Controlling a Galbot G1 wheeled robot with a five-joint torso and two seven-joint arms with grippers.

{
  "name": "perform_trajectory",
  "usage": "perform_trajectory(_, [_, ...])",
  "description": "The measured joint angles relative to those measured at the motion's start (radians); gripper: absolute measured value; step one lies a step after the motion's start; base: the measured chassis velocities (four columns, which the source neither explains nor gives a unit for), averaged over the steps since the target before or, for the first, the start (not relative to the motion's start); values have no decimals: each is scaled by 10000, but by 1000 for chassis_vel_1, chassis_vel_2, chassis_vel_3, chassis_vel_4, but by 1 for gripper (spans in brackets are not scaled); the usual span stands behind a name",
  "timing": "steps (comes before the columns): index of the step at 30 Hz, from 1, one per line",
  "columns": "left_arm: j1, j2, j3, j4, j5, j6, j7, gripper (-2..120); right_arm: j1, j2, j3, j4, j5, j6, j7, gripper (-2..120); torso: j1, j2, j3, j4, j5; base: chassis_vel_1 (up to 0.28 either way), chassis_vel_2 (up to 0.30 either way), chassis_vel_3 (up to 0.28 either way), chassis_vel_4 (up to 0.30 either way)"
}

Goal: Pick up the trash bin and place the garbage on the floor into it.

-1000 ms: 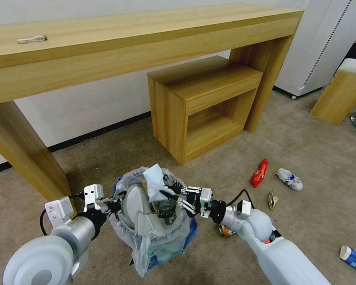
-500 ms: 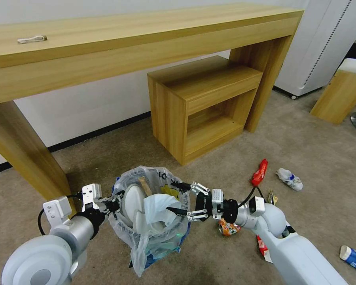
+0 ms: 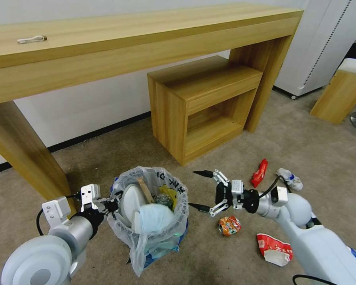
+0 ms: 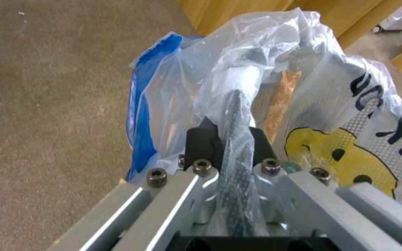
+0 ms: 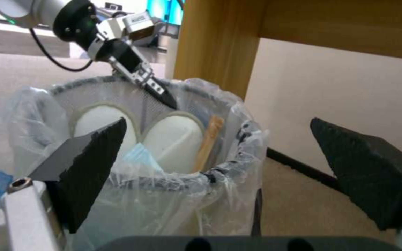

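Floor [image 3: 312,142] was tan carpet, with a long wooden desk [image 3: 106,43] and a small shelf unit [image 3: 197,103] behind it against the wall. Bin [image 3: 146,233] sat on the floor in front of me, near the desk's left leg, blue under a clear bag [image 3: 174,190] with black letters and a yellow mark. Inside it: two white slippers [image 3: 132,202] standing on end, a pale blue mask [image 3: 156,217] on top, and a wooden stick [image 3: 145,189] leaning at the back. My left gripper [image 4: 231,139] was at the bin's left rim, fingers [image 4: 201,143] pressed onto rim and bag. My right gripper [image 3: 199,189] hovered just right of the bin, above the carpet, fingers [image 3: 203,173] spread wide and holding nothing. Still on the floor to my right: a red-and-white wrapper [image 3: 273,248] by my right arm, a crushed orange can [image 3: 229,225] just below the right gripper, a red wrapper [image 3: 259,173] farther out, and a crumpled white piece [image 3: 290,178] beside it.
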Motion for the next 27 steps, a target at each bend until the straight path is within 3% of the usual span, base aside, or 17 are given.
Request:
perform_trajectory(10, [13, 9, -291, 60, -31, -4, -11, 2, -25, -120, 382, 262, 821, 193, 249, 100, 0, 0, 0, 2, 0, 0, 0, 0, 0])
perform_trajectory(11, [-24, 18, -388, 118, -98, -15, -43, 2, -81, -136, 537, 327, 829, 214, 679, 100, 0, 0, 0, 2, -1, 0, 0, 0, 0])
perform_trajectory(12, [-105, 26, -540, 216, -252, -39, -144, 2, -266, -168, 755, 542, 707, 216, 2314, 100, 0, 0, 0, 2, -1, 0, 0, 0, 0])
perform_trajectory(13, [-105, 26, -540, 216, -252, -39, -144, 2, -266, -168, 755, 542, 707, 216, 2314, 100, 0, 0, 0, 2, -1, 0, 0, 0, 0])
perform_trajectory(16, [-245, -71, -756, 400, -353, -164, -357, 2, -877, -219, 1156, 1122, 715, -153, 6274, 100, 0, 0, 0, 0, -2, 0, 0, 0, 0])
perform_trajectory(17, [-245, -71, -756, 400, -353, -164, -357, 2, -877, -219, 1156, 1122, 715, -153, 6274, 100, 0, 0, 0, 0, -2, 0, 0, 0, 0])
perform_trajectory(21, [-223, -204, -770, 541, 72, -251, -374, 2, -1588, 41, 1406, 1174, 179, 105, 9664, 100, 0, 0, 0, 1, 0, 0, 0, 0, 0])
perform_trajectory(23, [-223, -206, -764, 560, 143, -261, -371, 2, -1677, 116, 1442, 1156, 62, 150, 10034, 100, 0, 0, 0, 1, -1, 0, 0, 0, 0])
perform_trajectory(25, [-248, -189, -750, 676, 535, -303, -355, 2, -2141, 472, 1756, 1203, -148, 136, 11207, 100, 0, -1, 0, 0, 0, 0, 0, 0, 0])
perform_trajectory(27, [-258, -175, -752, 736, 696, -340, -312, 2, -2339, 598, 1930, 1252, -161, 129, 11385, 100, 0, 0, -1, 0, -1, 0, 0, 0, 0])
